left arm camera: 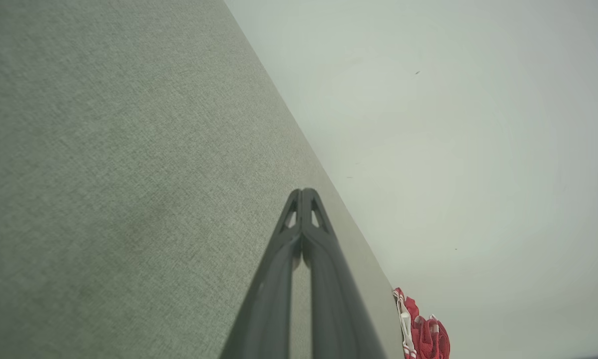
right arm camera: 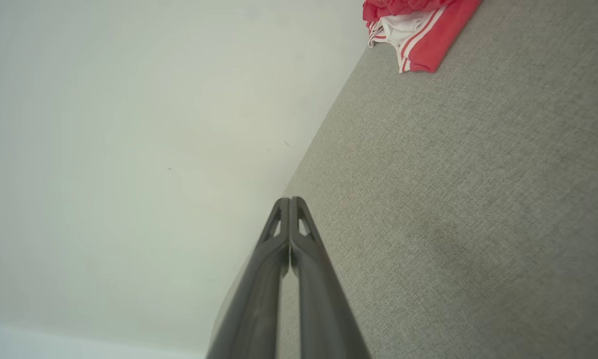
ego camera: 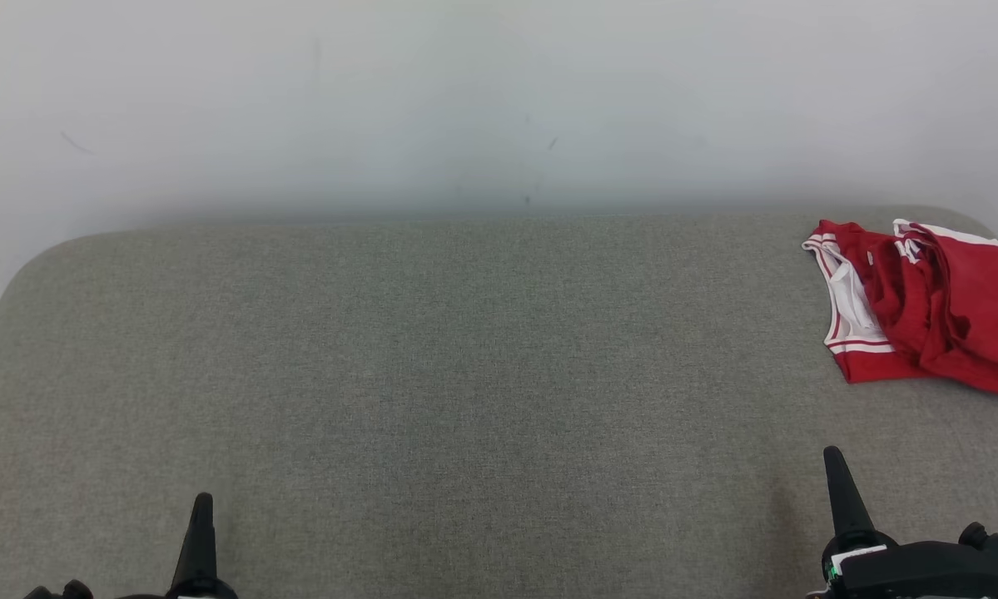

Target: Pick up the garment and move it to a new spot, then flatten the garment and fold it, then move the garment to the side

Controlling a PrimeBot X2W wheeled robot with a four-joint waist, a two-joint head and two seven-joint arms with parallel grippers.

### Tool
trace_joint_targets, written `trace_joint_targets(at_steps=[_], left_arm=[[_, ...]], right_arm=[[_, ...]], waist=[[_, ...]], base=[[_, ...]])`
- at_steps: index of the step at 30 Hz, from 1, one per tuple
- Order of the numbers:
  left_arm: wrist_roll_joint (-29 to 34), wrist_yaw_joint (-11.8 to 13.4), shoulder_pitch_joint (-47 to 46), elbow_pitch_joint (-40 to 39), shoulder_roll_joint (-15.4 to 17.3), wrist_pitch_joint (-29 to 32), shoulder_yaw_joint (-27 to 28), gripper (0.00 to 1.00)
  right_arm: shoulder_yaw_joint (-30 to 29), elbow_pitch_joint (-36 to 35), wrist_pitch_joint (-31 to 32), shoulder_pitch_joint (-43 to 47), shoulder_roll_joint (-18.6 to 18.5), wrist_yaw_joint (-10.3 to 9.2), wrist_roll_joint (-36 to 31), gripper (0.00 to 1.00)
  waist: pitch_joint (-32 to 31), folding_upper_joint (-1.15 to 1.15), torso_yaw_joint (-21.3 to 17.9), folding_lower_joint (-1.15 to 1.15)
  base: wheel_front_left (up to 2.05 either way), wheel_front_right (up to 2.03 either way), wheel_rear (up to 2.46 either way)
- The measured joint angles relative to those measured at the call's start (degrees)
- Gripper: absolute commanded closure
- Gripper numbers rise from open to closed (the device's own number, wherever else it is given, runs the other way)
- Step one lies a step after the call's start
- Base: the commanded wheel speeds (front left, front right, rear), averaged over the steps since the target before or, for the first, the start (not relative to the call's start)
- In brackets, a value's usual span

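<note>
Nearest the robot, the left gripper (ego camera: 203, 501) rises from the lower left of the head view. Its two dark fingers (left arm camera: 275, 279) are pressed together, tip to tip, with nothing between them, as the left wrist view makes plain. At the lower right stands the right gripper (ego camera: 834, 456), its fingers (right arm camera: 312, 289) likewise closed against each other and holding nothing. Both grippers hang over the near part of a grey fabric-covered surface (ego camera: 465, 374) with rounded far corners.

Further out, the middle of that surface lies bare and smooth. Towards its far right corner rests the garment (ego camera: 923, 308), a red piece with white bands along its hems. It lies crumpled in a loose heap, partly turned so that a white lining shows on its left side. The right edge of the head view cuts it off. It is well apart from both grippers, the right one being the closer.

Behind the surface stands a plain pale wall (ego camera: 465, 100) with a few faint marks.
</note>
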Motion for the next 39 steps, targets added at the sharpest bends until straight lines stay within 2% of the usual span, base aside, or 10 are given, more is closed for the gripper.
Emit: trace_joint_targets(at_steps=[39], left_arm=[[-19.7, 0.0, -3.0, 0.6, -0.2, 5.0, 1.0, 1.00]], right_arm=[[-2.5, 0.4, 5.2, -2.5, 0.0, 0.00, 19.2, 1.00]], waist=[[0.3, 0.00, -0.1, -0.01]], base=[[0.00, 0.00, 0.00]])
